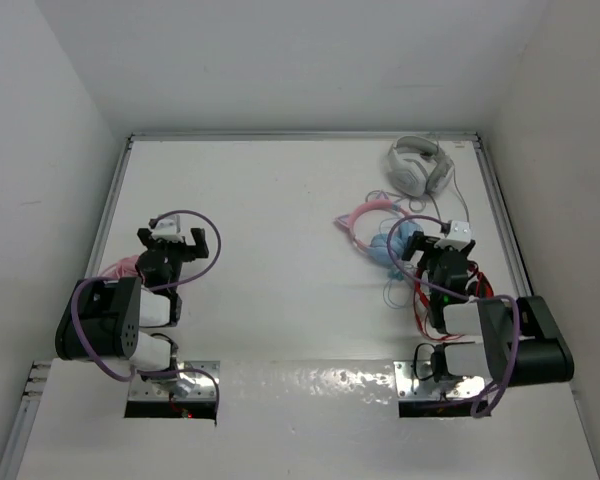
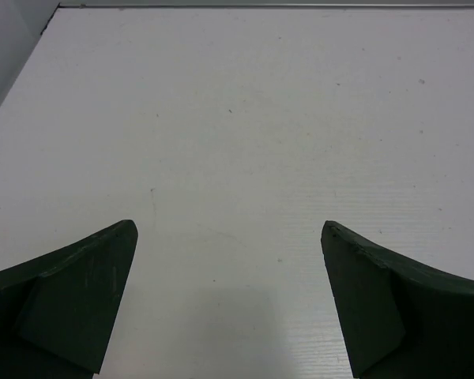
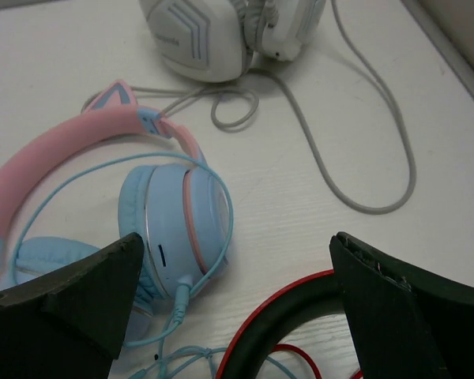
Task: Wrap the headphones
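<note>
The headphones (image 1: 385, 238) lie on the white table at the right, with light-blue ear cups (image 3: 178, 229), a pink headband with a small cat ear (image 3: 79, 142) and a thin pale-blue cable (image 3: 174, 347) looping loosely round one cup and trailing on the table. My right gripper (image 1: 425, 252) is open and empty, just near-right of them; in the right wrist view (image 3: 233, 245) its jaws stand wide apart, the left finger by the cup. My left gripper (image 1: 170, 245) is open and empty over bare table at the far left (image 2: 229, 233).
A white pair of headphones (image 1: 418, 165) with a grey cable (image 3: 363, 150) lies at the back right. A black-and-red headband (image 3: 300, 316) lies under my right gripper. A pink thing (image 1: 125, 265) shows by the left arm. Walls enclose the table.
</note>
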### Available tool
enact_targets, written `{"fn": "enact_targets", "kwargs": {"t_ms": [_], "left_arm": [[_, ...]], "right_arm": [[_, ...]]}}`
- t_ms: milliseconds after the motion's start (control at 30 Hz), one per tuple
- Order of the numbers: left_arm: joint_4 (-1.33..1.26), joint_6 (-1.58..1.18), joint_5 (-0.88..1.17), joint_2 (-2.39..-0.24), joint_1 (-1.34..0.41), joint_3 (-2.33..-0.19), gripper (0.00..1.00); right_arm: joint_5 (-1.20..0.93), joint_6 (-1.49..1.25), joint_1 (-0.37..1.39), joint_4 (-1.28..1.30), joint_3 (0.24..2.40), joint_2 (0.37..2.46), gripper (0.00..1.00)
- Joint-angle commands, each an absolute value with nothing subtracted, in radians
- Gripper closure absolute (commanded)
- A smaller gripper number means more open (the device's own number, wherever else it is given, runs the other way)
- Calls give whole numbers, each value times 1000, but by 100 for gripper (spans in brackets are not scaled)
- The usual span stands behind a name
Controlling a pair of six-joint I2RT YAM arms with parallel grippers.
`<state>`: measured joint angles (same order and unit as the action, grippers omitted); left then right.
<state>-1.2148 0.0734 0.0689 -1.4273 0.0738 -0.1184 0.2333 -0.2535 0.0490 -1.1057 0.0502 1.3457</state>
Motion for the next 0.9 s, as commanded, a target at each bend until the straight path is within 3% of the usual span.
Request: {"fn": "enact_targets", "kwargs": {"t_ms": [0, 167, 233, 300, 333, 367, 400, 433, 500, 567, 667, 867], "left_arm": [[-1262, 66, 87, -1430, 89, -137, 0], [-1261, 74, 98, -1430, 91, -141, 0], [-1206, 109, 237, -1418, 115, -176, 0], [-1014, 188, 465, -1347, 133, -285, 0], [-671, 236, 506, -1329, 130, -478, 3], [-518, 291, 546, -1325, 129, -586, 9], [-269, 307, 554, -1331, 130, -771, 29], [-168, 317, 548, -1335, 130, -843, 37], [31, 327, 512, -1327, 130, -958, 46], [153, 363, 512, -1328, 130, -1084, 44], [313, 390, 509, -1327, 127, -1154, 35], [390, 411, 502, -1312, 117, -1147, 24]], "right_arm": [[278, -262, 43, -1117, -74, 1250, 1], [270, -413, 43, -738, 69, 1014, 1], [161, -405, 43, -628, 178, 982, 1], [76, -400, 43, -504, 341, 995, 52], [80, -402, 43, -356, 404, 1009, 79], [98, -411, 43, -291, 458, 1049, 95], [150, -411, 46, -197, 551, 1070, 92], [176, -410, 48, -169, 590, 1095, 77], [224, -384, 69, -129, 676, 1181, 27], [238, -357, 84, -63, 762, 1291, 11], [241, -360, 94, 36, 856, 1437, 11], [317, -373, 100, 135, 937, 1650, 5]]}}
